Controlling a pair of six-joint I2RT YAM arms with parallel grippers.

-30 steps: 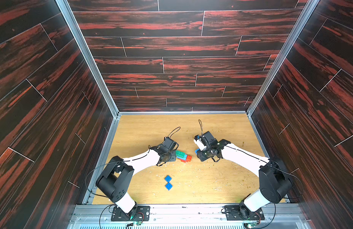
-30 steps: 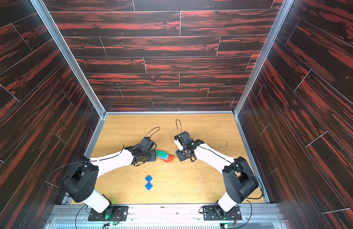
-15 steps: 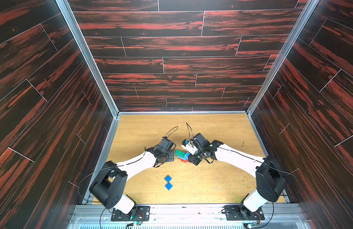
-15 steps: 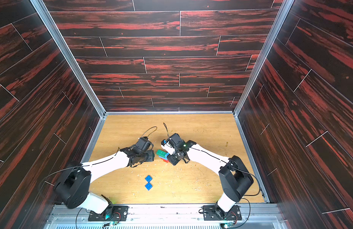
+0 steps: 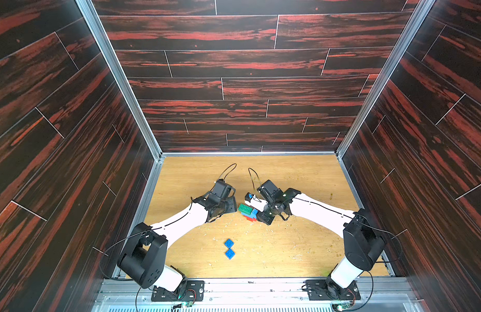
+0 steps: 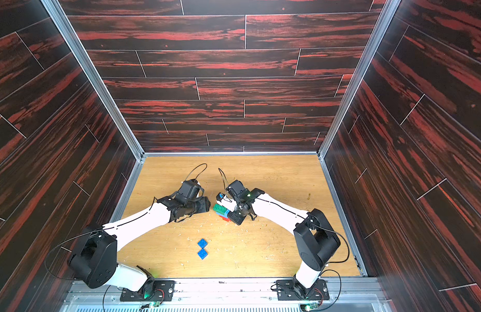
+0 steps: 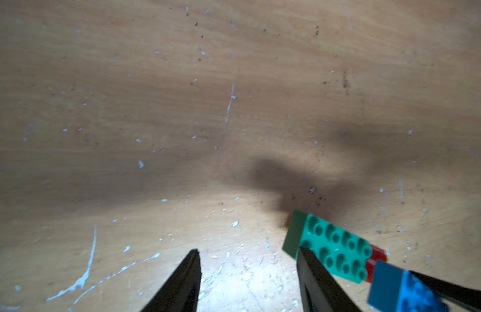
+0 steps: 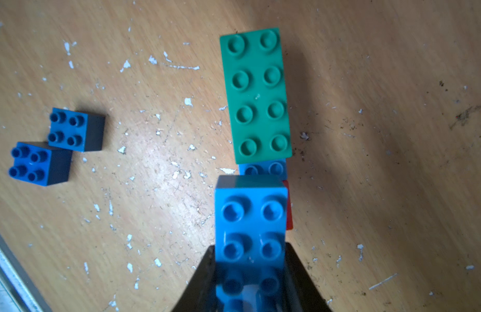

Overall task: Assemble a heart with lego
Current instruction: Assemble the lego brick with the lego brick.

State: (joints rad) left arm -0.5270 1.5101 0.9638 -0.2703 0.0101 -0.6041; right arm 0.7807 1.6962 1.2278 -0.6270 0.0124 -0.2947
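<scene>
The heart is only part-built. In both top views it lies mid-bench as a short stack: a green brick over light blue and red layers. Two dark blue squares sit loose, well apart from it, nearer the arm bases. The left claw hovers just beside the green end; the right claw meets the opposite end.

In the left wrist view, the left claw's fingers stand moderately apart with bare bench between them, gripping nothing. The green brick lies just outside one finger.

In the right wrist view, the right claw is clamped on a light blue brick, poised over the stack's red end; whether it is seated, I cannot tell.

These bricks look light, rigid and smooth-walled, so likely to slip under a skewed pinch. The stud joints would probably pop under sideways force. Best held across flat side walls, pressing straight down.
</scene>
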